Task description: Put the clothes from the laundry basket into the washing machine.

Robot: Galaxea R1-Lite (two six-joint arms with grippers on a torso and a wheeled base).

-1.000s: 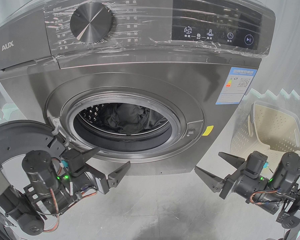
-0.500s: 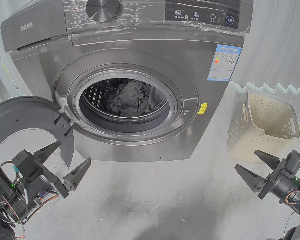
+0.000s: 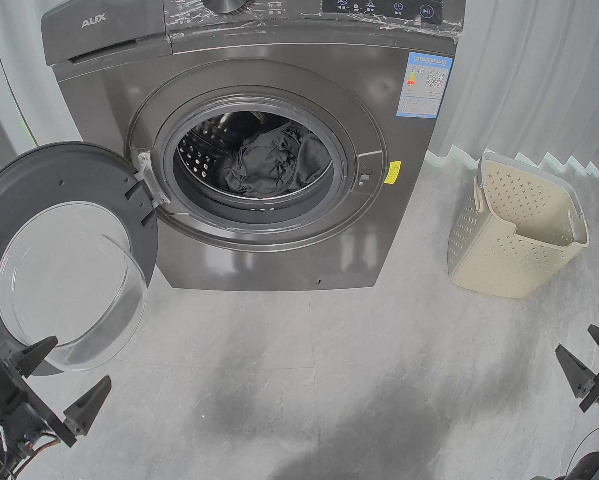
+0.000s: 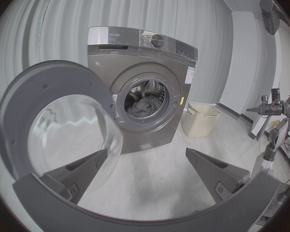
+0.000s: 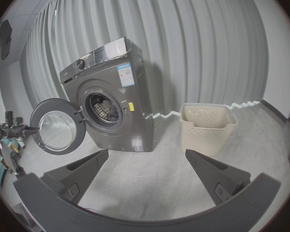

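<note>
1. Pulled back since a second ago, the head view now takes in most of the washing machine [image 3: 273,261] in the upper middle of the frame. That shift is the camera's, and both arms now show in the lower corners.
2. Dark clothes [image 3: 273,161] lie bunched inside the drum. The door [image 3: 66,175] hangs open at the left of the frame.
3. At the right of the frame the laundry basket [image 3: 513,248] stands on the floor [image 3: 313,368], well apart from the machine. I see no cloth in the part of its inside that shows, so I judge the loading about done.
4. Cloth like this should be light, limp and not slippery. If any needs pushing deeper, I would pinch a raised fold on top of the heap.
5. At lower left, the left hand [image 3: 78,363] is spread wide, holding and touching nothing. At lower right, the right hand [image 3: 576,340] is likewise spread and empty.
</note>
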